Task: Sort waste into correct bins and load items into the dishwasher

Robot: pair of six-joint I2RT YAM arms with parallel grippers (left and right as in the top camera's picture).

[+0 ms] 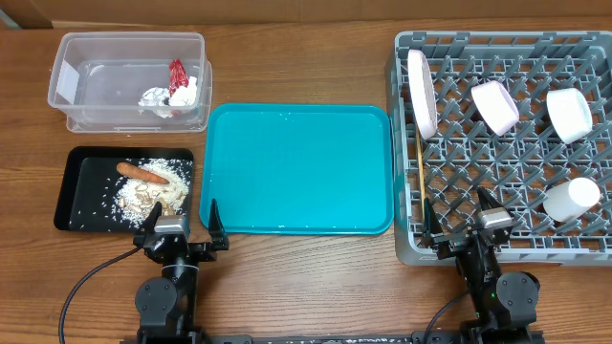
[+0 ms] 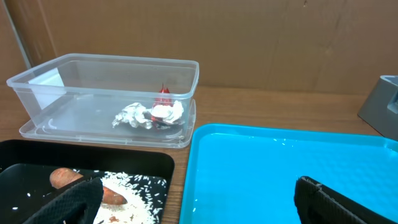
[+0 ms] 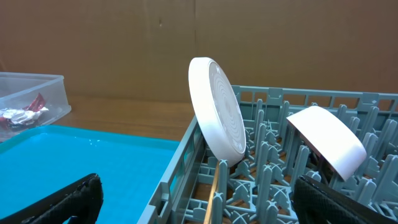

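Ahead of my right pincer [image 1: 459, 212], the large grey plastic lattice dish rack [image 1: 497, 158] holds a pale round plate [image 1: 422, 91] and white bowls [image 1: 494, 105]; its near rim sits at my fingertips. The teal plastic serving tray [image 1: 298, 167] spreads open between my pincers. Ahead of my left pincer [image 1: 183, 212]: a clear plastic tub [image 1: 129, 36] with tissue [image 1: 156, 97] and red wrapper [image 1: 178, 73], and a shallow black tray [image 1: 76, 191] with food scraps [image 1: 153, 196]. Both pincers gape wide, empty.
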